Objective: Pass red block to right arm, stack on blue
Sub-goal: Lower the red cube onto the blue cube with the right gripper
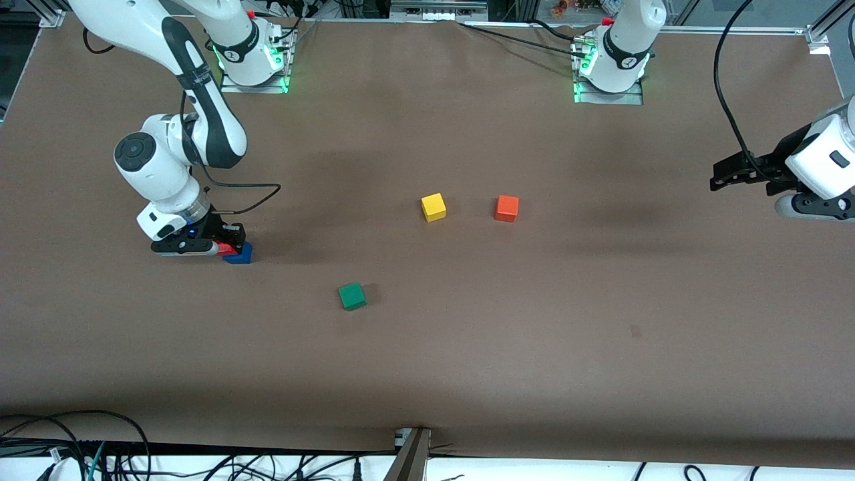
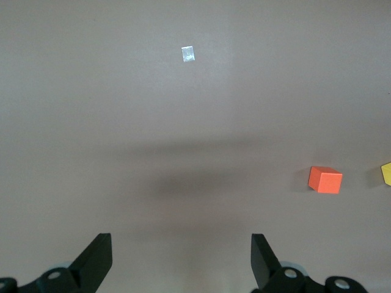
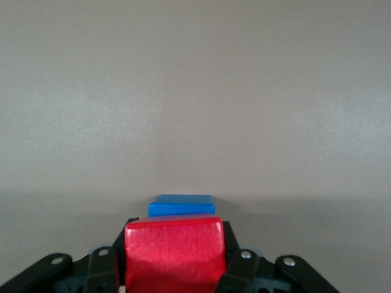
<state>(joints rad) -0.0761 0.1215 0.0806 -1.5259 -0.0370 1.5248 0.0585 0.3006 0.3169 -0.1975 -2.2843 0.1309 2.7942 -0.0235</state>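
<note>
My right gripper [image 1: 226, 248] is low at the right arm's end of the table and shut on the red block [image 1: 229, 250]. The red block sits between the black fingers in the right wrist view [image 3: 174, 259]. The blue cube [image 1: 241, 254] rests on the table right under and against the red block; its top edge shows just past the red block [image 3: 182, 206]. I cannot tell whether the two touch. My left gripper [image 1: 729, 175] is open and empty, waiting high over the left arm's end of the table; its fingertips [image 2: 99, 250] stand wide apart.
A yellow cube [image 1: 433, 206] and an orange cube [image 1: 506, 208] sit mid-table; both show in the left wrist view, the orange [image 2: 325, 179] and the yellow [image 2: 387, 174]. A green cube [image 1: 352, 295] lies nearer the front camera. A small tape mark [image 2: 188, 54] is on the mat.
</note>
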